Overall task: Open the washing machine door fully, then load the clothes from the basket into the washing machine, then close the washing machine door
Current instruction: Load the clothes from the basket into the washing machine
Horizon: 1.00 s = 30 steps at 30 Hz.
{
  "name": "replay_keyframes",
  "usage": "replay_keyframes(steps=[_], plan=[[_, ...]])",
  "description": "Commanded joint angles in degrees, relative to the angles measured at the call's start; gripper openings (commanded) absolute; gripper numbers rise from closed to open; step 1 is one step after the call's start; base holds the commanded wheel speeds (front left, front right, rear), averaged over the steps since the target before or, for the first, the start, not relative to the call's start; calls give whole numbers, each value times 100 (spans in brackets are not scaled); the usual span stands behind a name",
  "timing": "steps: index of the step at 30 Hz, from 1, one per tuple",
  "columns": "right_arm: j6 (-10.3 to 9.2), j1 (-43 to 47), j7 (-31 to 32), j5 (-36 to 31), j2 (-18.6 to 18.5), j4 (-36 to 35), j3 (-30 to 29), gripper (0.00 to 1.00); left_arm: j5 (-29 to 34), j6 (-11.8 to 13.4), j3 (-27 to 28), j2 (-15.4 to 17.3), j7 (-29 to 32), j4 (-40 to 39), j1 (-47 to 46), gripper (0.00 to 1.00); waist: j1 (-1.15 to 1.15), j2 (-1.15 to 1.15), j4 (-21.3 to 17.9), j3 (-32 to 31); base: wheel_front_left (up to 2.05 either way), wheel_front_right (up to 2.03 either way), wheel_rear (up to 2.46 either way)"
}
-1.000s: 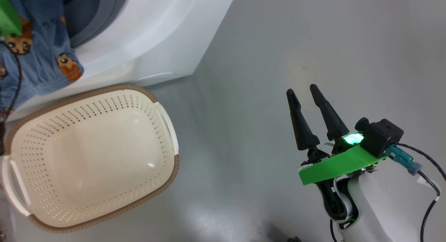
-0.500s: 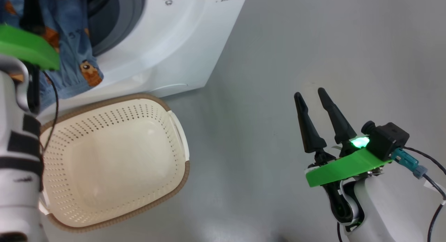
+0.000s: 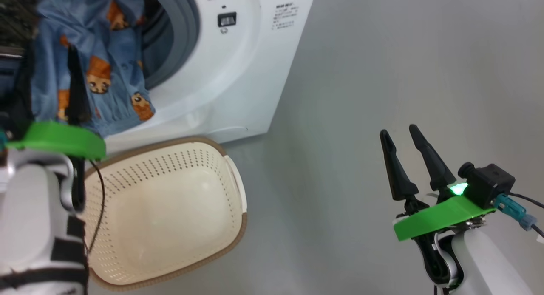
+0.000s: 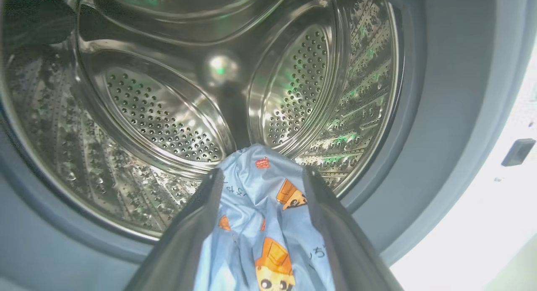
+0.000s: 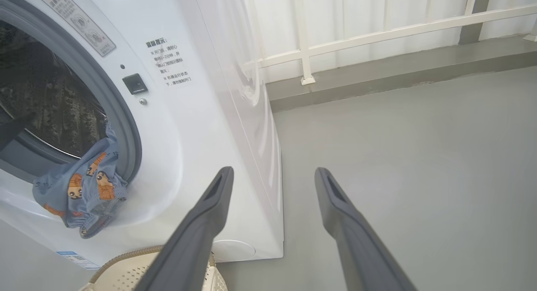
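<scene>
1. The light blue bear-print clothes (image 3: 106,74) are hanging out of the washing machine (image 3: 238,65). They are draping over the grey rubber ring (image 3: 178,44) and down the white front.
2. The cream perforated basket (image 3: 244,227) is sitting on the grey floor (image 3: 361,74) just near the machine, below the hanging fabric.
3. The left gripper (image 4: 260,177) is pointing into the steel drum (image 4: 159,123) with its fingers (image 4: 193,232) standing wide apart. The clothes are lying between the two fingers and reaching up to their tips, and the fingers are not pinching the fabric.
4. The right gripper (image 3: 398,131) is hovering over the floor to the right of the machine and basket. It is well apart from the clothes, with its fingers spread wide over bare floor.
</scene>
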Motion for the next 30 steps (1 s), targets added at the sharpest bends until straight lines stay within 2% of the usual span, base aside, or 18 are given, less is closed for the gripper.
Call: replay_keyframes(steps=[1,16,30], plan=[[26,129,-46,-54,-90,-109,72,100,60,-16,182,156,-34,-239,189,100,1,0,167,-274,0,0,0],[26,764,-46,-36,-476,-46,-73,100,249,-193,565,-290,-35,-1048,1982,100,1,0,682,-1176,0,0,0],[26,1272,-46,-22,-617,-56,-193,100,383,-301,727,-459,-35,-1676,3232,100,1,0,968,-1669,0,0,0]])
